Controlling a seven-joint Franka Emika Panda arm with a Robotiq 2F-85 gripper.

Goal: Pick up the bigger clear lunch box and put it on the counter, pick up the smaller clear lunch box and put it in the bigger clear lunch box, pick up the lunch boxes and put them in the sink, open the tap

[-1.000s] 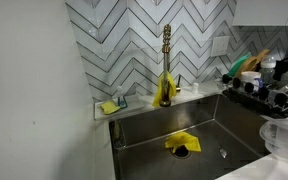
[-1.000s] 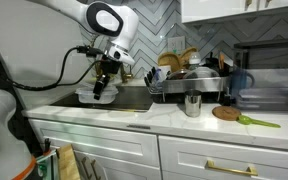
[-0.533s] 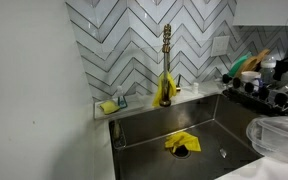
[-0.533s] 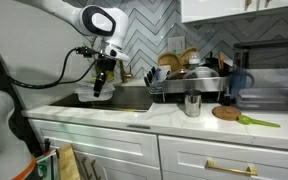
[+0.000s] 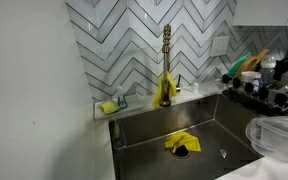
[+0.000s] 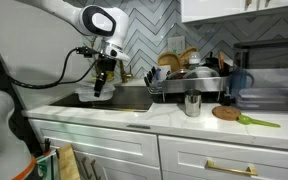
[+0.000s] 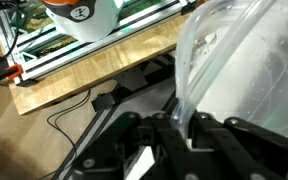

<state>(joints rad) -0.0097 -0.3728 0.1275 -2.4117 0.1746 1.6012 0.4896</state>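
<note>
Part of the bigger clear lunch box (image 5: 280,136) beyond the picture's right edge, contents too blurry.

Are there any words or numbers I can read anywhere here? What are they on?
No text can be read in any view.
Orange-and-white round thing, wrist view: dark marks, too blurred to read.
Items in the dish rack, in an exterior view: too small to show any label.
Clear lunch box: no print shows.
</note>
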